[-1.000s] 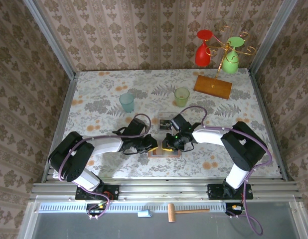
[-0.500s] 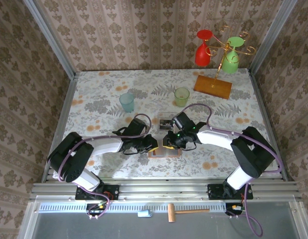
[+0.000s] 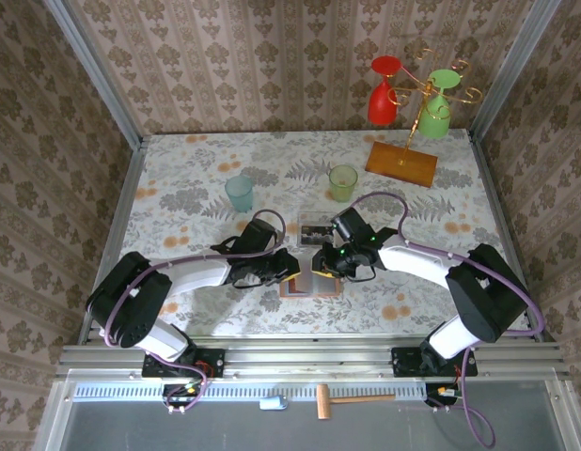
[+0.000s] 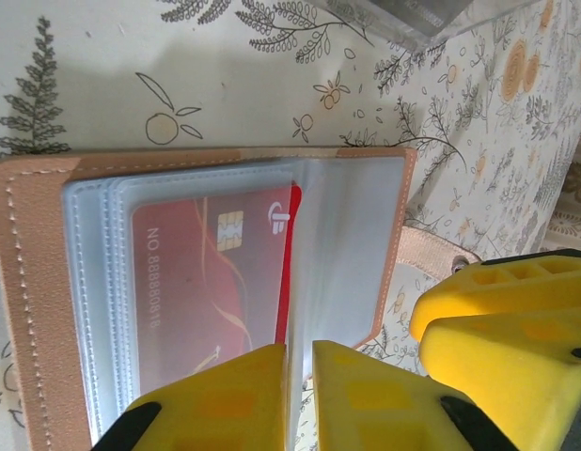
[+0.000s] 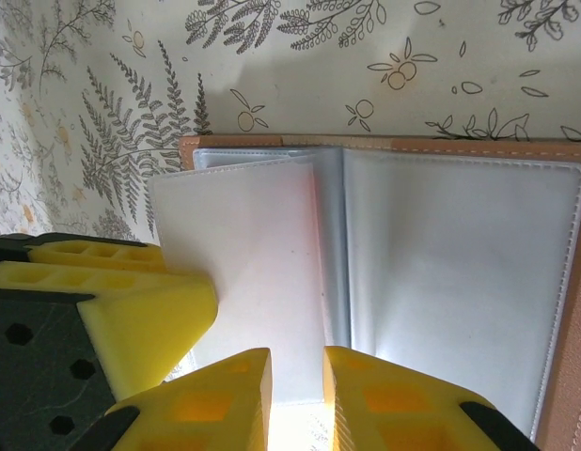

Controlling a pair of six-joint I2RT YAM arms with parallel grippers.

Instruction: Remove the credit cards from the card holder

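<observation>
- Left gripper (image 4: 300,399): the jaws are nearly closed, with 1 thin slit between the yellow fingers (image 4: 225,399). A clear plastic leaf (image 4: 342,244) of the card holder (image 4: 41,282) runs into that slit and is pinched there.
- Right gripper (image 5: 297,399): the jaws are set narrow with an open gap between them and pinch nothing, at the bottom centre of the right wrist view.
- The card holder lies open like a book on the floral table (image 3: 178,169), just below the centre of the top view. Its salmon-pink border frames the clear pockets.
- 1 pocket on the left gripper's side holds a red credit card (image 4: 206,282) with a gold chip and pale marks. A 2nd, brighter red edge shows along its right side.
- The pockets on the right gripper's side look pale, and their contents cannot be told.
- A clear tray (image 3: 314,225) sits just above the card holder and holds a dark flat item.
- A teal cup (image 3: 240,193) and a green cup (image 3: 343,181) stand further up the table.
- Both arms reach in low from the bottom corners. The 2 grippers face each other tip to tip over the holder, close together.
</observation>
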